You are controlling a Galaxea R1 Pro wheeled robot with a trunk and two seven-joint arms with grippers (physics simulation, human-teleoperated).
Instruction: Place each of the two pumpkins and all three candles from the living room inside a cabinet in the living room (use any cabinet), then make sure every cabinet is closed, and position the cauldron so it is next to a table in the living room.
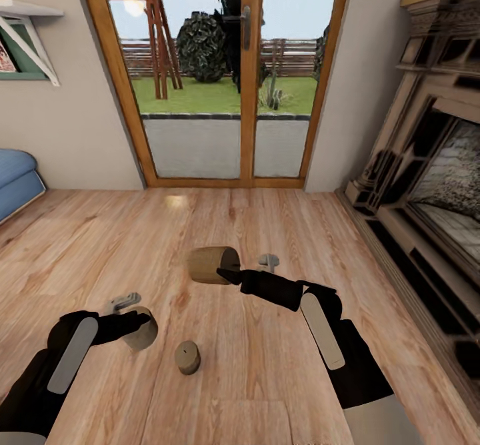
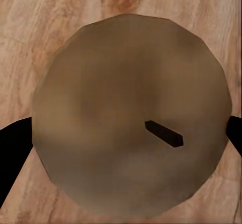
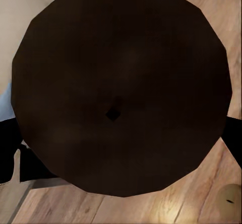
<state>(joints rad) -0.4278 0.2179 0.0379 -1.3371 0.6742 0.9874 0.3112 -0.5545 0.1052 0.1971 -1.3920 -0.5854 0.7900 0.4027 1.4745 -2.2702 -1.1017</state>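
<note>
Candles are the matter here: three short, stubby beige-tan cylinders over a pale wooden plank floor (image 1: 287,378). At the frame's centre, the right gripper (image 1: 223,274) grips one candle (image 1: 210,264) on its side, lifted off the boards, jaws shut against its round body. From the right wrist camera that held candle (image 3: 121,88) looks dark, with black fingers (image 3: 10,143) at each edge and another candle's top (image 3: 231,200) small in the lower right corner. At lower left, the left gripper (image 1: 137,325) is closed around a second candle (image 1: 141,330); whether it rests on the floor or hangs just above it I cannot tell. In the left wrist camera its tan top (image 2: 131,116) with a dark wick sits between two black fingers (image 2: 12,153), floorboards behind. The third candle (image 1: 188,357) stands upright and free on the floor at lower centre, just beside the left gripper.

Glass patio doors with an orange wooden frame (image 1: 247,98) fill the upper middle; an ornate grey fireplace (image 1: 427,185) runs down the right edge; a blue cushion (image 1: 13,175) shows at middle left.

Both grips look secure, so the sensible course is to carry these two steadily, arms held level, towards a cabinet, turning the base slowly so neither candle slips and skirting the loose third one.
</note>
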